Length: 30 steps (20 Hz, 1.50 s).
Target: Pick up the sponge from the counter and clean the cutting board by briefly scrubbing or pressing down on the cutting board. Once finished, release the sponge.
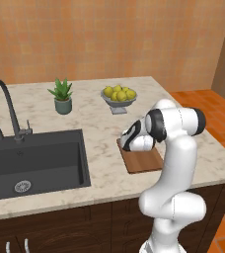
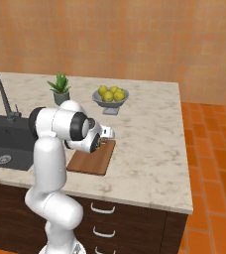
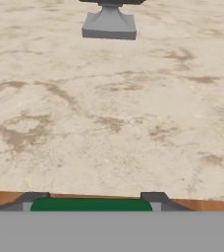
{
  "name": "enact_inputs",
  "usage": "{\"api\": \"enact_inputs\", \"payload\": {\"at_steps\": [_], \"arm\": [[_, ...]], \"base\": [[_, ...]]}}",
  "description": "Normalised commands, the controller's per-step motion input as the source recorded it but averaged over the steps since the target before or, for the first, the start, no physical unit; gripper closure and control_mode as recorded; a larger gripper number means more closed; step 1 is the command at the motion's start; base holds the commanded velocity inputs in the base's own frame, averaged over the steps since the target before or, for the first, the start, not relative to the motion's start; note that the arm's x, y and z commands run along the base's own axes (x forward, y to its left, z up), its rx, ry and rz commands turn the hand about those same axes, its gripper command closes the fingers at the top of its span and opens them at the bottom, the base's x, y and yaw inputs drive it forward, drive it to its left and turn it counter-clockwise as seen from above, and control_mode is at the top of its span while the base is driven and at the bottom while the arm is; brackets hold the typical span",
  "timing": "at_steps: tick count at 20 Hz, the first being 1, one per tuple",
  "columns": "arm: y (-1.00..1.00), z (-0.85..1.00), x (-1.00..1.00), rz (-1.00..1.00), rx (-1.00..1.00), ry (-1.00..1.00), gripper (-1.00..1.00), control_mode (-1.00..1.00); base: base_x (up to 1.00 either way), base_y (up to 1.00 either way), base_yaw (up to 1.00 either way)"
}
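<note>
Currently, in the hand view the gripper [image 3: 91, 201] has its two dark fingertips [image 3: 33, 199] set against either end of the sponge [image 3: 91, 204], whose green layer spans the whole space between them; the fingers are clamped on it. Directly beneath and just beyond the fingertips runs the brown edge of the cutting board [image 3: 202, 204]. Whether the sponge touches the board cannot be told. Further ahead of the fingers lies the beige marbled counter [image 3: 114, 108], and well beyond it the grey foot of the fruit bowl [image 3: 109, 24]. From the right base view, the gripper [image 2: 104, 140] sits over the far end of the cutting board [image 2: 92, 161], with the bowl of yellow fruit [image 2: 110, 96] beyond.
</note>
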Motion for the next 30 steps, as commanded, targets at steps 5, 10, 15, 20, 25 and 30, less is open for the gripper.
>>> {"api": "enact_inputs", "payload": {"at_steps": [5,10,15,20,25,30], "arm": [[-0.21,-0.16,-0.33,0.04,0.00,-0.05,1.00,-1.00],[-0.31,-0.06,-0.43,0.01,0.02,0.00,1.00,-1.00],[-0.20,-0.09,-0.39,0.00,0.01,0.00,1.00,-1.00],[-0.04,-0.16,-0.40,-0.04,0.01,0.04,1.00,-1.00],[0.16,-0.07,-0.35,-0.16,0.00,0.03,1.00,-1.00],[0.00,0.01,-0.36,-0.14,0.01,0.01,1.00,-1.00]], "base": [[0.00,0.00,0.00],[0.00,0.00,0.00],[0.00,0.00,0.00],[0.00,0.00,0.00],[0.00,0.00,0.00],[0.00,0.00,0.00]]}}
